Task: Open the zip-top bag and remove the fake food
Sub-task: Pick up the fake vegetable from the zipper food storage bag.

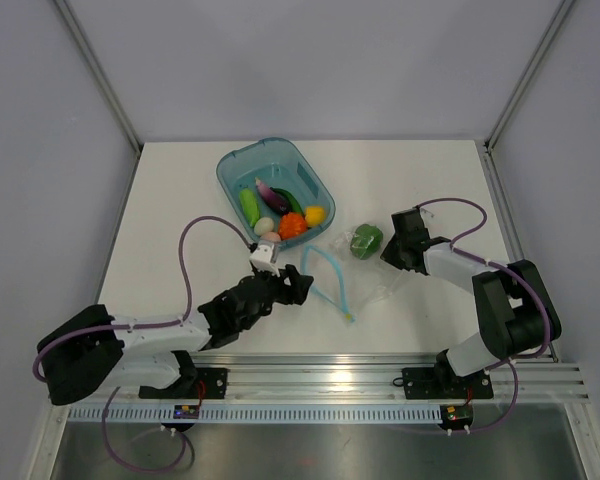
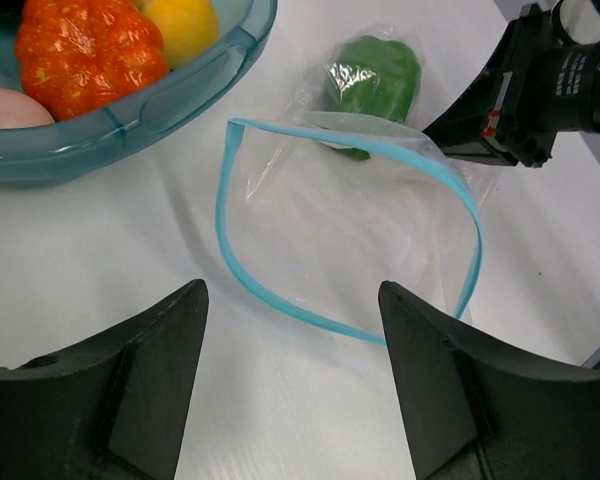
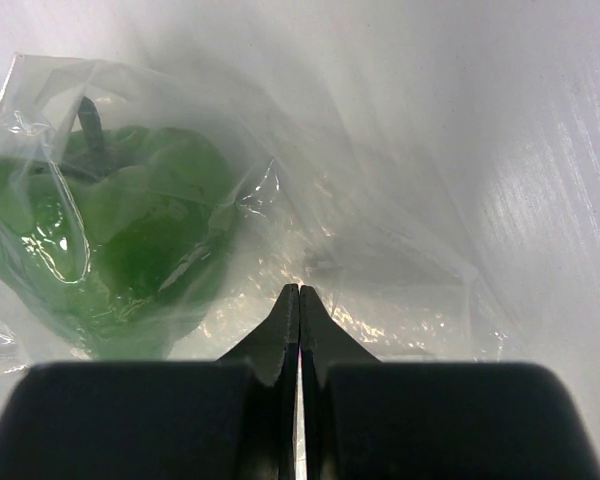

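The zip-top bag (image 2: 350, 235) gapes open, only the green pepper (image 2: 372, 78) left inside; right gripper (image 3: 299, 291) pinches its closed end, left gripper (image 2: 290, 300) open and empty.

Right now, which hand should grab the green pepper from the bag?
The left hand. It is open and faces the open mouth of the zip-top bag, with the green pepper at the far end. The right hand is shut, seemingly pinching the bag's closed end, so it looks busy.
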